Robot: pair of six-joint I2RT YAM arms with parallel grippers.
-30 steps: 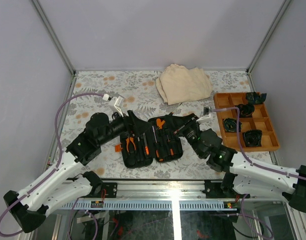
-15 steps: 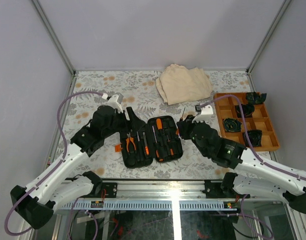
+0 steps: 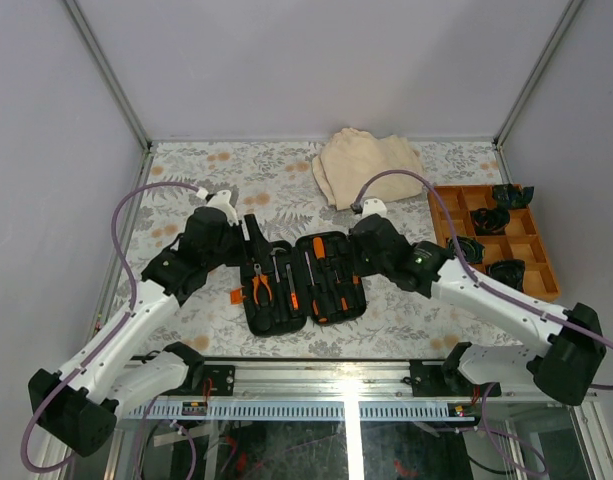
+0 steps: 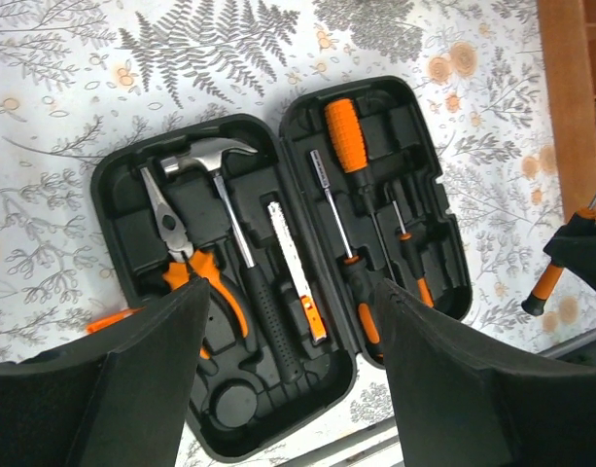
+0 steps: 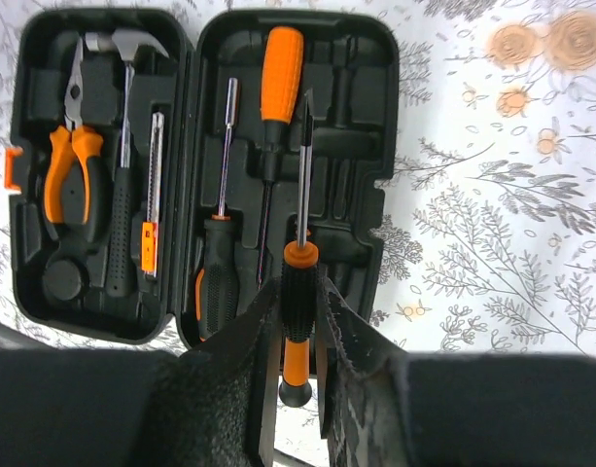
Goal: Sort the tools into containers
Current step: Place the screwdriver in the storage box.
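- The black case [image 3: 304, 280] lies open on the desk [image 3: 186, 170], near the front edge and between my two arms, with both halves flat.
- Behind it there is a crumpled beige cloth [image 3: 369, 167], well apart from the case. To the right is a wooden tray [image 3: 450, 203] split into compartments. The right arm crosses the tray's left side.
- The black lumps in some tray compartments are too small for me to name.
- The desk has a matte grey-and-peach fern print. The case is hard moulded plastic with rounded corners and an orange latch [image 5: 13, 167] on its left edge.
- The left half holds pliers [image 5: 66, 156] with orange grips, a hammer [image 5: 122, 146] with a bright steel head and a ribbed black handle, and a slim metal strip [image 5: 152, 185] with an orange end.
- The right half holds a black-handled driver [image 5: 225, 165] and a big screwdriver [image 5: 278, 73] with a ribbed orange handle. Several slots beside them are bare.
- The right tool [image 5: 298, 287] pinches a small screwdriver [image 5: 299, 258] by its black handle, with the shaft pointing over the right half. I cannot tell whether its tip touches the plastic.
- The left tool [image 4: 288, 292] is spread wide over the case with nothing between its fingers [image 4: 152, 370].
- In each wrist view the fingers hide part of the near edge of the case.
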